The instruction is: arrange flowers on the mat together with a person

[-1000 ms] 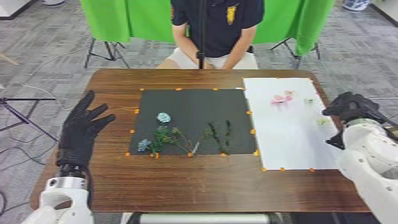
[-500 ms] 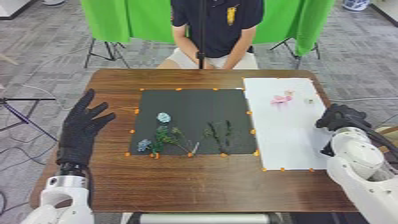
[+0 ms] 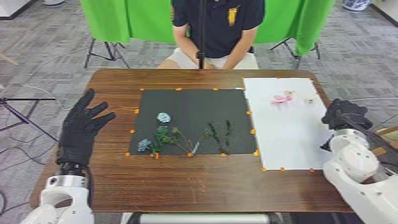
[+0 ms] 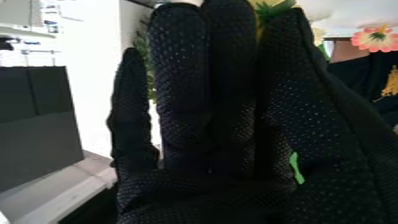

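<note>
Pink flower (image 3: pixel 282 100) is on the white mat (image 3: pixel 289 135); probably featherlight and easy to crush, so pinch it low; your right robot hand (image 3: pixel 346 113) is partly open; can't tell if it's holding anything

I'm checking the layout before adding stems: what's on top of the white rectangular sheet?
On the white sheet lie pink flowers and a small pale bloom. The right hand, in black fabric, hides part of its right edge and anything under there.
</note>
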